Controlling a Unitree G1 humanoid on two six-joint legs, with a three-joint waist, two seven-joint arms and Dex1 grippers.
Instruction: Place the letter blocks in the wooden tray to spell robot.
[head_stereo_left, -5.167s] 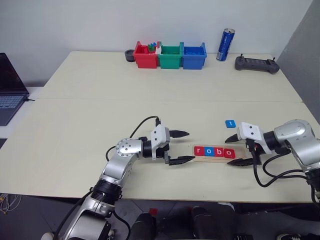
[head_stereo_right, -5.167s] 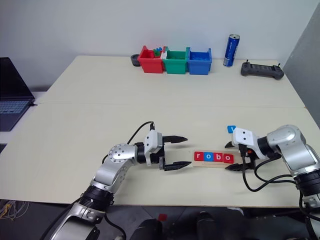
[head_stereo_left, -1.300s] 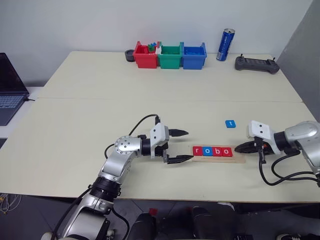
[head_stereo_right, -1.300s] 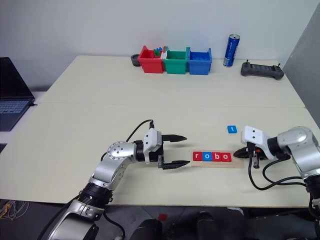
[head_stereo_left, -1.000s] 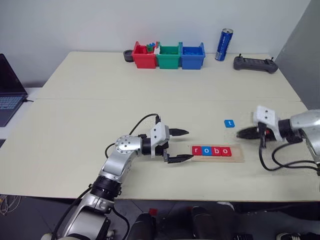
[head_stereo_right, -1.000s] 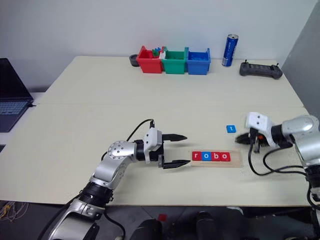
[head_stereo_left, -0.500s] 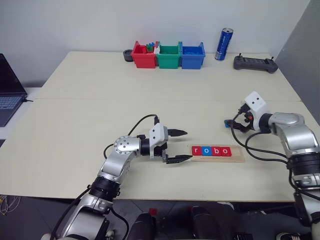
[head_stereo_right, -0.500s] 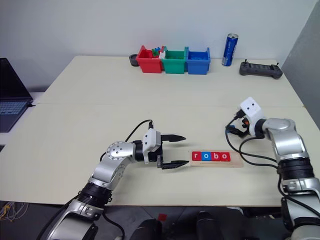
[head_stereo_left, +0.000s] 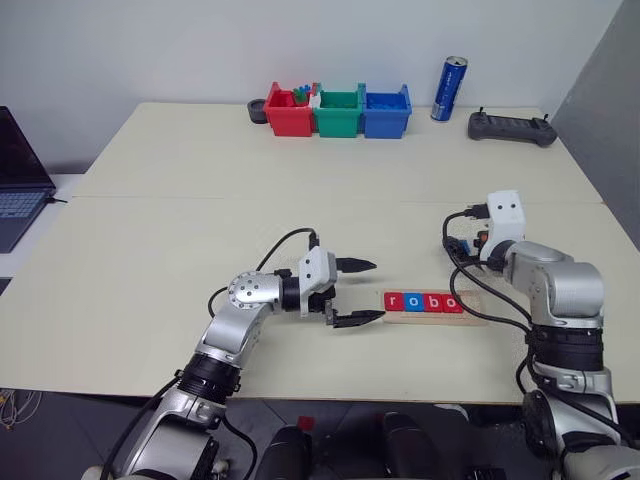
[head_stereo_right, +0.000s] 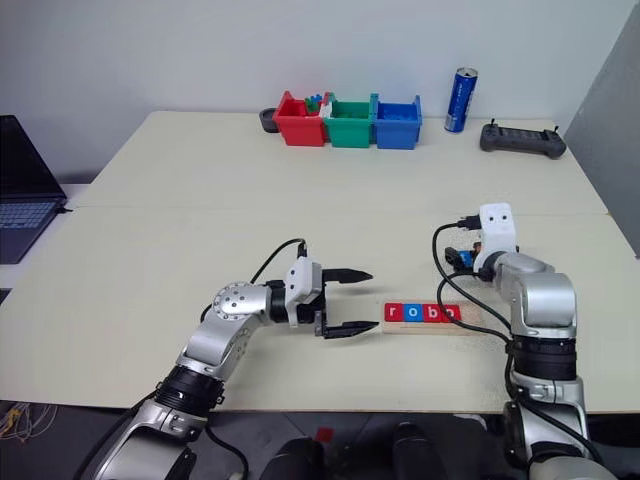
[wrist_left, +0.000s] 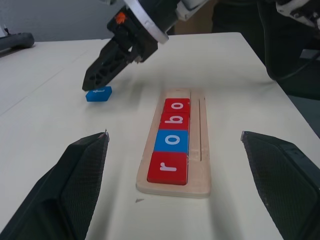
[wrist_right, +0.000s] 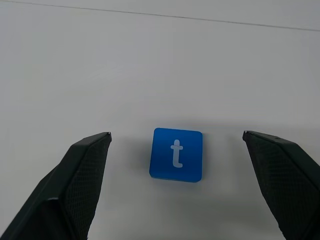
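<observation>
While four tiles (wrist_left: 169, 142) spelling "robo" sit in the tray (wrist_left: 197, 185), the blue t tile (wrist_right: 176, 154) lies on the bench (head_stereo_left: 200, 200) just beyond the tray's right end. Over it hangs the right hand (wrist_right: 176, 192), spread wide and touching nothing; the left hand (head_stereo_left: 359, 292) gapes empty by the tray's left end.

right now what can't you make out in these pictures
- The blue t block: in both eye views the right hand and its cable cover most of it.
- The wooden tray: in the eye views, the right arm and cable cross its free end.
- Small coloured pieces in the red bin: too small to tell what they are.
- The laptop: cut off by the eye views' left edge.
</observation>
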